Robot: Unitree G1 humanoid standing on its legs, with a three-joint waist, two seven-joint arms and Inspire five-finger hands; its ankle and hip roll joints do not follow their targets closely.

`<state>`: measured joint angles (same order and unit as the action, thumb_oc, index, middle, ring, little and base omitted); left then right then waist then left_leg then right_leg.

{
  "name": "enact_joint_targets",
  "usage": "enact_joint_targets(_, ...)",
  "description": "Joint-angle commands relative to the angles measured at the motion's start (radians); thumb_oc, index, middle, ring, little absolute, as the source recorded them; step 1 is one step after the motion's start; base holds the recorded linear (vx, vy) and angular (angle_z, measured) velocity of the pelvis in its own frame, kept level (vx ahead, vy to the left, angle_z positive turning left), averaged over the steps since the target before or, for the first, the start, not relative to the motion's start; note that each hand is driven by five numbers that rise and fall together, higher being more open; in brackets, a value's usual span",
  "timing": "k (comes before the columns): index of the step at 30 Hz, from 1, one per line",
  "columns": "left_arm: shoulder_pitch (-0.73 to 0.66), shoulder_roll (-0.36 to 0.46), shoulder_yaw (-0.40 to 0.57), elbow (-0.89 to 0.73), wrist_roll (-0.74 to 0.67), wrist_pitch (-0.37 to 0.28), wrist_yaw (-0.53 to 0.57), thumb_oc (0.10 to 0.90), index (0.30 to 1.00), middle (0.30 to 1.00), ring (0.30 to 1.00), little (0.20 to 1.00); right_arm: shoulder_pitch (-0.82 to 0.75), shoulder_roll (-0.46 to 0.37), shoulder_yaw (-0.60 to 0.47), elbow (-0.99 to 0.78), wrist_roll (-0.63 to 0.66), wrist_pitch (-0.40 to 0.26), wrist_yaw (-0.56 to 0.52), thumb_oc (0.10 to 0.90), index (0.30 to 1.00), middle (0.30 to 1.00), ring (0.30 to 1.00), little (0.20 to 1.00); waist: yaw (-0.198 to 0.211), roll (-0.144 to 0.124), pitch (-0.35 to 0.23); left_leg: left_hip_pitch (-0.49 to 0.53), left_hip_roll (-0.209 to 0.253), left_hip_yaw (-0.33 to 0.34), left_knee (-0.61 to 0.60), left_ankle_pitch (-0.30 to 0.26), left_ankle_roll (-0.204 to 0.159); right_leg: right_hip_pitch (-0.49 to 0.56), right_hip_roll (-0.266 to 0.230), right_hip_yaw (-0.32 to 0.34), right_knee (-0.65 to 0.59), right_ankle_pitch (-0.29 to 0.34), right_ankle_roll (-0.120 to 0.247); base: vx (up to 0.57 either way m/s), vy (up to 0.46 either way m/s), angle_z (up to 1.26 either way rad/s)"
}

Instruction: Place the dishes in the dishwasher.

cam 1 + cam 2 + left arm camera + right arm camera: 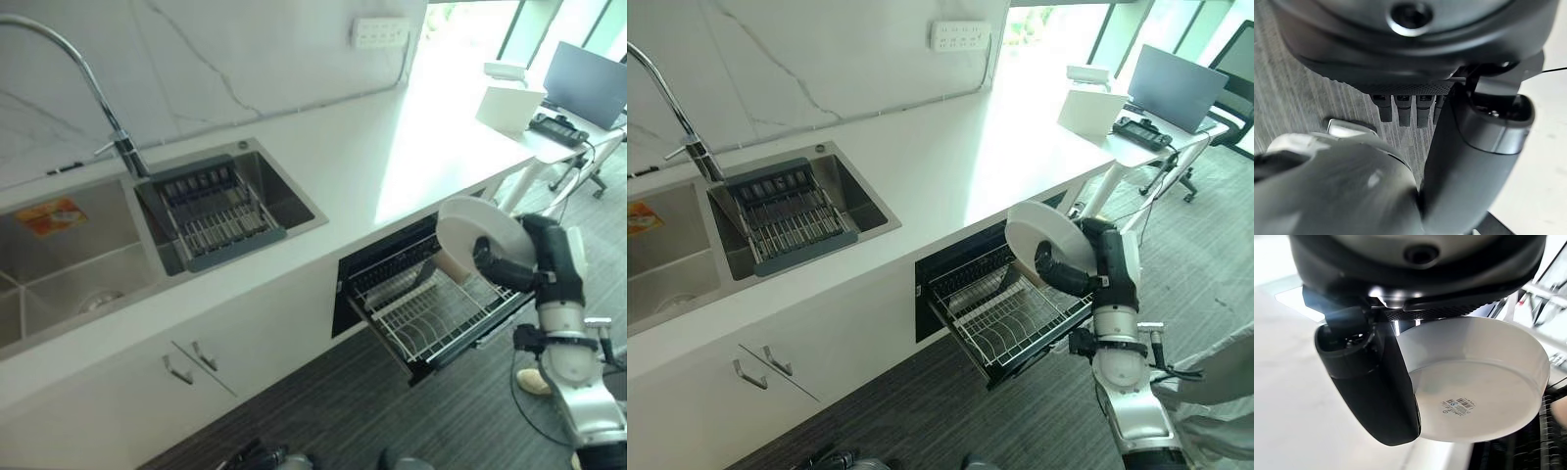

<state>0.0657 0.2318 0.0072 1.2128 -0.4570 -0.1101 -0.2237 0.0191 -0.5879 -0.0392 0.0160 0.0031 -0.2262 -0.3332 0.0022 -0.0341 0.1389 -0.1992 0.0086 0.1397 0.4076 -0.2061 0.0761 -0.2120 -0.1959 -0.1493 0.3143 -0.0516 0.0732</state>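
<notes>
Right hand (1073, 269) closed on a white plate (1046, 235), thumb across the underside as seen in the right wrist view, fingers presumably hidden behind the rim. Plate held on edge, well above the right end of the pulled-out dishwasher rack (1004, 318), higher than the countertop (950, 186). Not yet seated between the tines.

Left hand (1410, 107) seen in its own wrist view over grey floor, fingers hanging straight and relaxed, holding nothing.

Orientation of the plate: round, so no true long axis; disc plane near upright and tilted slightly back. Labelled underside facing the palm and wrist camera, eating face turned left and far, toward the dishwasher opening (955, 264). Lower rim pointing down at the rack wires.

Probable faults from here:
- Rim landing on top of a tine instead of between two; cause, disc plane not lined up with the slot rows. Result: plate rocking or tipping flat on release.
- Slip from the grasp; cause, hold limited to thumb and rim on a smooth glazed surface, with the weight hanging below the hand.
- Strike against the countertop edge or drawer front; cause, too little clearance during lowering.
- Rack pushed inward under side load; cause, contact before vertical descent is complete.

Sink basket (211, 215) at far left, apart from the work.
</notes>
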Motion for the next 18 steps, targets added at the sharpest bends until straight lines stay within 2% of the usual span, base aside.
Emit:
enact_joint_targets(1,0.095,0.041,-0.011,0.021,0.022,0.053,0.019,0.800,0.900,0.900,0.900,0.900,-0.145,-0.095,-0.073,-0.065,-0.133,-0.143,-0.120,0.400,0.300,0.300,0.300,0.300,0.010,-0.002,-0.020,0.011,0.062,-0.065,-0.108,0.058,-0.105,-0.017,-0.029,0.000,-0.014,0.063,0.084,-0.01,-0.224,-0.27)
enact_joint_targets(6,0.097,0.046,-0.016,-0.004,0.022,0.054,0.025,0.800,0.900,0.900,0.900,0.900,-0.173,-0.154,-0.032,0.005,-0.286,-0.113,-0.144,0.400,0.300,0.300,0.300,0.300,0.039,-0.009,-0.026,-0.020,0.089,-0.068,-0.108,0.062,-0.124,-0.042,-0.028,-0.014,-0.014,0.025,0.102,-0.02,-0.228,-0.03)
enact_joint_targets(9,0.115,0.041,-0.037,-0.021,0.060,0.044,0.023,0.800,0.900,0.900,0.900,0.900,-0.200,-0.213,0.028,0.072,-0.332,-0.107,-0.157,0.400,0.300,0.300,0.300,0.300,0.067,-0.012,-0.028,-0.031,0.109,-0.076,-0.108,0.073,-0.139,-0.030,-0.024,-0.037,-0.014,0.004,0.099,0.02,-0.216,0.27)
enact_joint_targets(12,0.122,0.046,-0.063,-0.030,0.062,0.035,0.028,0.800,0.900,0.900,0.900,0.900,-0.289,-0.242,0.126,0.165,-0.376,-0.089,-0.192,0.400,0.300,0.300,0.300,0.300,0.086,-0.003,-0.029,-0.034,0.120,-0.087,-0.108,0.080,-0.147,-0.020,-0.017,-0.052,-0.014,-0.011,0.090,0.02,-0.134,0.21)
enact_joint_targets(18,0.121,0.069,-0.090,-0.048,0.070,0.026,0.030,0.800,0.900,0.900,0.900,0.900,-0.422,-0.241,0.263,0.350,-0.436,-0.046,-0.250,0.400,0.300,0.300,0.300,0.300,0.119,0.013,-0.032,-0.045,0.122,-0.116,-0.108,0.093,-0.157,-0.008,-0.018,-0.074,-0.014,-0.024,0.083,0.02,-0.049,0.03)
